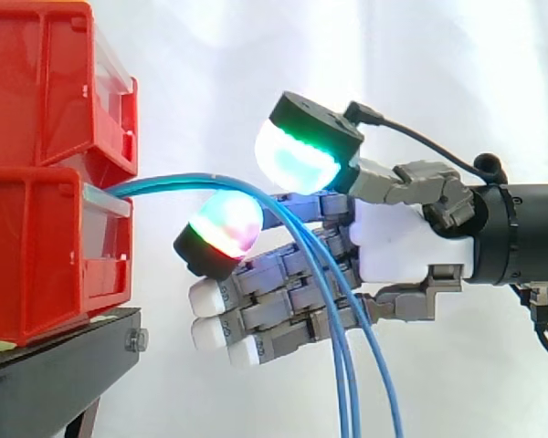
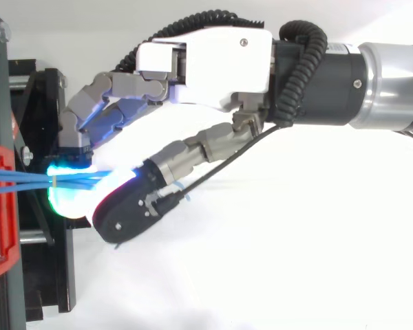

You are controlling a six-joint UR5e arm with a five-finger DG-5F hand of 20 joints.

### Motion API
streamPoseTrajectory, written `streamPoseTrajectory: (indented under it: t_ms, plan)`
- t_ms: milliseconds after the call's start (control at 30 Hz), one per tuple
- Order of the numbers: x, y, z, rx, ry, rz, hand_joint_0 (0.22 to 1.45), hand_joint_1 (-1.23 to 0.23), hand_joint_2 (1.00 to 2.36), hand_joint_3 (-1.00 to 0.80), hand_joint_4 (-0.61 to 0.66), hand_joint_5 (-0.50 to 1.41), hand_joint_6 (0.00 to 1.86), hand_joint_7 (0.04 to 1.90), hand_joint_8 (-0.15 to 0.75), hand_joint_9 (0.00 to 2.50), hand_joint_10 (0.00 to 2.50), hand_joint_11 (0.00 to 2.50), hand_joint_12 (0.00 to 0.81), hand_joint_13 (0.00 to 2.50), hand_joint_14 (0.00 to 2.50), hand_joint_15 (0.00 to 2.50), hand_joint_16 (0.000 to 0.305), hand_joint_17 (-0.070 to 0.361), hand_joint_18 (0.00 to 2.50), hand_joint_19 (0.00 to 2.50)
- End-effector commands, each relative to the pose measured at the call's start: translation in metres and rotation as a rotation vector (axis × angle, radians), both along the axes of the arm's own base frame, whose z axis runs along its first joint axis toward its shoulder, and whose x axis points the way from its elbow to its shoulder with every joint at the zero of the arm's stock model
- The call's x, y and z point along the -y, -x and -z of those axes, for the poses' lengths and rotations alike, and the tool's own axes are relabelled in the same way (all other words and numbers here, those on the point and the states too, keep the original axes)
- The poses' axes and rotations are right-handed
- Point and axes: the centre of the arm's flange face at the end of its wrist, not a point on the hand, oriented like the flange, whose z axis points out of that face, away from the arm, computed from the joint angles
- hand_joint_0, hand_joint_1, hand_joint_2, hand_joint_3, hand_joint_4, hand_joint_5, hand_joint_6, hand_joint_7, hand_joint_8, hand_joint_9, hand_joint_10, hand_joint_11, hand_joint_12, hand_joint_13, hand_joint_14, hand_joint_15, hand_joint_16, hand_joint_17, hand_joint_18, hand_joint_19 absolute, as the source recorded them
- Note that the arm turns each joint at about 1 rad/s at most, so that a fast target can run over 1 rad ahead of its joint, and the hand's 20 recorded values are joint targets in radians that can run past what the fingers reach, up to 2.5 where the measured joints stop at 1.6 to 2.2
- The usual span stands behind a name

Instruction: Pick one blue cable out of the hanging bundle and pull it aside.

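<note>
At the far left of the side view we see two boxy red plastic bins [image 1: 41, 182] stacked one on the other, resting on a black metal stand [image 1: 46, 374]. A bundle of thin blue cables [image 1: 173, 180] comes out at the front of the bins, about where the upper bin meets the lower. It arches to the right, then bends and hangs down past the bottom edge. From above, we see the same bundle [image 2: 27, 177] run as near-level strands from the left edge towards the glowing pads.

Moving right, we come to the grey and white robot hand [image 1: 393, 237], reaching leftwards towards the bins. Its fingers are stretched out and spread rather than closed. One raised fingertip [image 1: 224, 222] glows red, magenta and green just under the arch. The thumb pad [image 1: 297, 157] glows green and cyan above and to the right of it. We see a clear gap between these two, and the bundle passes through it, lying on or just over the raised fingertip. We see nothing clamped. The lower fingertips [image 1: 208, 297] are plain white, and the hanging strands cross in front of those fingers.

Behind everything hangs a plain white curtain [image 1: 457, 82]. At the right edge the dark cylindrical arm [image 1: 530, 233] carries the hand; from above [image 2: 392, 86] it looks silver.
</note>
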Motion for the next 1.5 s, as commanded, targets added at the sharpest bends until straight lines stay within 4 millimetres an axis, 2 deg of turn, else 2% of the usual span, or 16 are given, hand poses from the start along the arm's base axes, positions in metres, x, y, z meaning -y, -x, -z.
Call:
streamPoseTrajectory:
  t_ms: [0, 67, 200, 267, 400, 533, 633, 800, 833, 900, 967, 1067, 1200, 1333, 1467]
  plan:
    - [0.003, 0.000, -0.003, 0.004, 0.000, 0.003, 0.53, -0.46, 1.00, -0.50, 0.10, -0.13, 0.90, 0.75, 0.237, 0.75, 0.01, 0.33, 0.245, 0.55, 0.01, 0.28, 0.033, 0.075, 0.39, 0.31]
    - [0.005, 0.000, -0.005, 0.008, 0.000, 0.006, 0.58, -0.46, 1.00, -0.47, 0.08, -0.13, 0.89, 0.78, 0.229, 0.75, 0.01, 0.33, 0.237, 0.55, 0.01, 0.29, 0.031, 0.071, 0.38, 0.33]
    - [0.007, -0.002, -0.010, 0.017, 0.004, 0.006, 0.59, -0.55, 1.01, -0.34, 0.07, -0.13, 0.90, 0.87, 0.233, 0.75, 0.01, 0.35, 0.238, 0.55, 0.01, 0.29, 0.031, 0.070, 0.38, 0.31]
    - [0.008, -0.003, -0.013, 0.018, 0.007, 0.000, 0.59, -0.60, 1.02, -0.26, 0.07, -0.14, 0.94, 0.80, 0.237, 0.75, 0.01, 0.36, 0.240, 0.55, 0.01, 0.28, 0.031, 0.071, 0.38, 0.31]
    - [0.009, -0.003, -0.014, 0.020, 0.009, -0.003, 0.61, -0.66, 1.02, -0.21, 0.05, -0.14, 0.95, 0.81, 0.236, 0.74, 0.01, 0.37, 0.237, 0.56, 0.01, 0.29, 0.032, 0.072, 0.40, 0.32]
    - [0.009, -0.003, -0.013, 0.017, 0.009, -0.003, 0.64, -0.74, 1.02, -0.16, -0.04, -0.14, 0.97, 0.80, 0.240, 0.72, 0.01, 0.38, 0.245, 0.58, 0.01, 0.30, 0.033, 0.075, 0.42, 0.31]
    - [0.009, -0.002, -0.013, 0.012, 0.009, -0.003, 0.68, -0.81, 1.02, -0.14, -0.11, -0.15, 0.98, 0.88, 0.237, 0.72, 0.01, 0.39, 0.243, 0.58, 0.01, 0.30, 0.033, 0.075, 0.45, 0.30]
    - [0.008, -0.002, -0.013, 0.009, 0.009, -0.004, 0.73, -0.84, 1.01, -0.24, -0.16, -0.15, 0.97, 0.99, 0.224, 0.72, 0.01, 0.39, 0.242, 0.59, 0.01, 0.29, 0.033, 0.074, 0.47, 0.31]
    - [0.009, -0.002, -0.012, 0.008, 0.009, -0.003, 0.75, -0.83, 1.01, -0.38, -0.16, -0.16, 0.97, 0.89, 0.219, 0.72, 0.01, 0.38, 0.238, 0.59, 0.01, 0.28, 0.033, 0.073, 0.49, 0.30]
    - [0.009, -0.001, -0.012, 0.006, 0.008, -0.003, 0.76, -0.85, 1.00, -0.50, -0.14, -0.16, 0.97, 0.92, 0.212, 0.72, 0.01, 0.39, 0.236, 0.59, 0.01, 0.27, 0.033, 0.073, 0.51, 0.28]
    - [0.009, -0.002, -0.012, 0.008, 0.008, -0.003, 0.74, -0.88, 1.00, -0.50, -0.13, -0.16, 0.97, 0.93, 0.208, 0.72, 0.01, 0.38, 0.233, 0.59, 0.01, 0.27, 0.032, 0.073, 0.53, 0.28]
    - [0.009, -0.001, -0.012, 0.006, 0.008, -0.006, 0.67, -0.91, 1.00, -0.50, -0.03, -0.15, 0.96, 0.85, 0.208, 0.74, 0.01, 0.39, 0.232, 0.60, 0.01, 0.28, 0.032, 0.072, 0.53, 0.31]
    - [0.013, -0.001, -0.012, 0.006, 0.005, -0.009, 0.58, -0.84, 1.00, -0.50, 0.05, -0.13, 0.94, 0.76, 0.218, 0.77, 0.01, 0.40, 0.233, 0.60, 0.01, 0.30, 0.033, 0.073, 0.53, 0.34]
    - [0.016, 0.000, -0.018, 0.012, 0.008, -0.011, 0.49, -0.67, 1.00, -0.50, 0.08, -0.12, 0.92, 0.73, 0.238, 0.80, 0.01, 0.38, 0.257, 0.63, 0.01, 0.31, 0.037, 0.083, 0.55, 0.35]
    - [0.021, 0.003, -0.026, 0.018, 0.019, -0.010, 0.49, -0.46, 1.00, -0.50, 0.09, -0.12, 0.88, 0.71, 0.244, 0.82, 0.01, 0.37, 0.254, 0.63, 0.01, 0.31, 0.038, 0.085, 0.54, 0.37]
